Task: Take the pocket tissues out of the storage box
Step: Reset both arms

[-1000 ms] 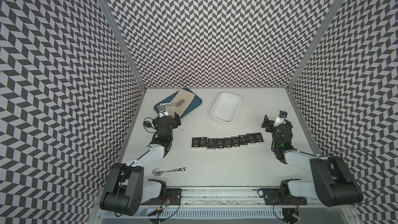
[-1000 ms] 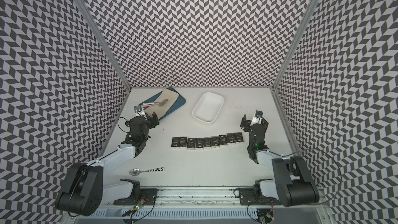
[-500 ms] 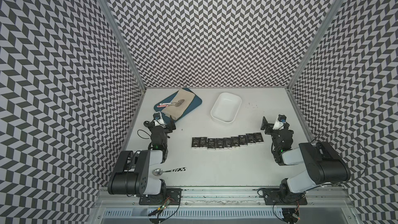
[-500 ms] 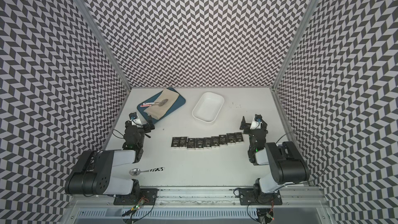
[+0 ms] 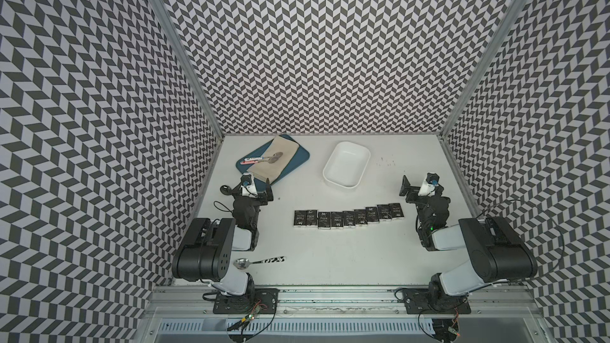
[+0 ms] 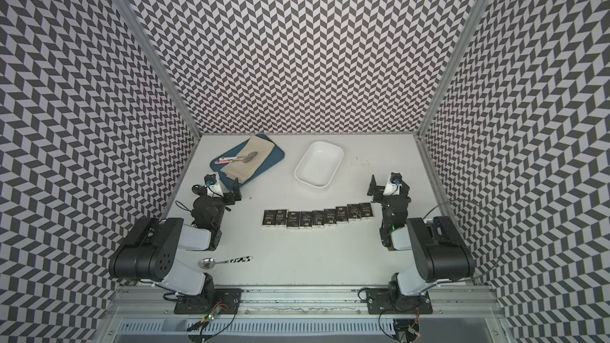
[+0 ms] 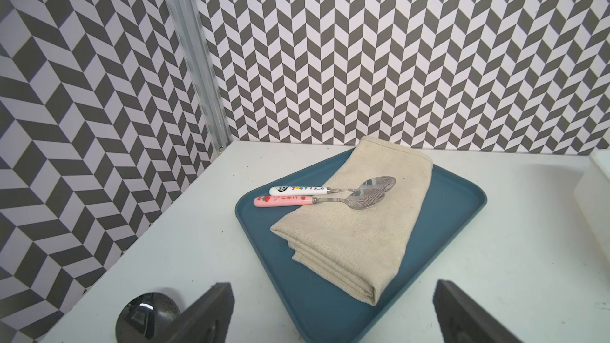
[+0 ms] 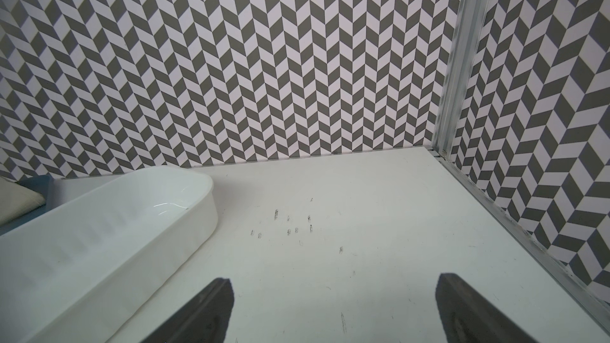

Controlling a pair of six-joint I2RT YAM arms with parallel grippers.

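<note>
Both arms have folded back toward their bases since a second ago, and their big links now stand up over the front of the bench [image 5: 330, 249]. The packets, box and tray lie where they did.

Your left fingers [image 7: 211, 315] stand wide apart with nothing held. The near corner of the blue tray [image 5: 297, 160] lies just ahead of them and shows in the gap between them in the left wrist view. A small glossy dark round object [image 7: 145, 313] sits just beside one finger. On the tray a folded beige cloth [image 7: 356, 226] carries two spoons [image 7: 330, 194] side by side.

Your right fingers [image 8: 204, 311] are also spread wide and hold nothing. Ahead of them you have bare bench, marked only by a few dark scuffs [image 8: 290, 226], running to the back wall and the side rail.

All nine pocket tissues [image 5: 349, 218] are out on the bench in a slightly curved row, edge to edge, between the two arms. The row's right end comes near your right arm, and its left end leaves a clear gap to your left arm.

Behind the row, the storage box [image 5: 346, 164] sits empty and set at an angle, apart from the row and from the tray, and its near rim faces the packets. From the right wrist view its long wall runs along one side of the fingers without touching them.

In front of the row you have a broad open band of bench, with a loose spoon [image 5: 259, 261] lying near the left arm's base.
</note>
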